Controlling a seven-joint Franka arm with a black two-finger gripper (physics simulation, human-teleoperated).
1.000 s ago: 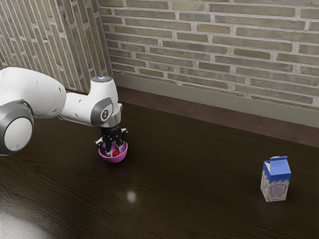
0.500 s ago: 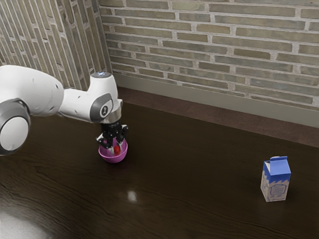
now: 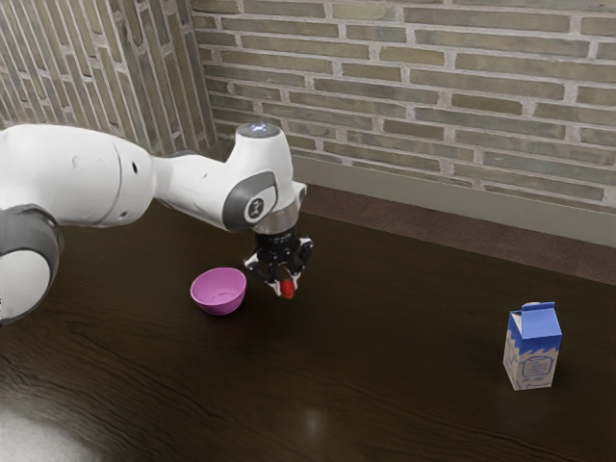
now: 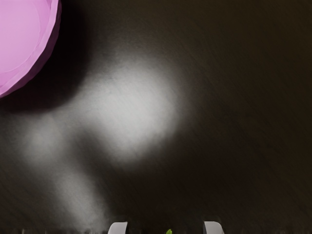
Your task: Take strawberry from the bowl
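Hanging pinched between the jaws' tips is the strawberry (image 3: 287,288).

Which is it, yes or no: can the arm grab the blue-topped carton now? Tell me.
Probably not as things stand: the pincer is shut on the strawberry and would need to release it first. The carton itself stands upright, apart from the bowl.

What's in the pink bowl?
I see no fruit in the bowl, just its pink inside. The strawberry is out, held between the fingers. The near wall may hide some bottom.
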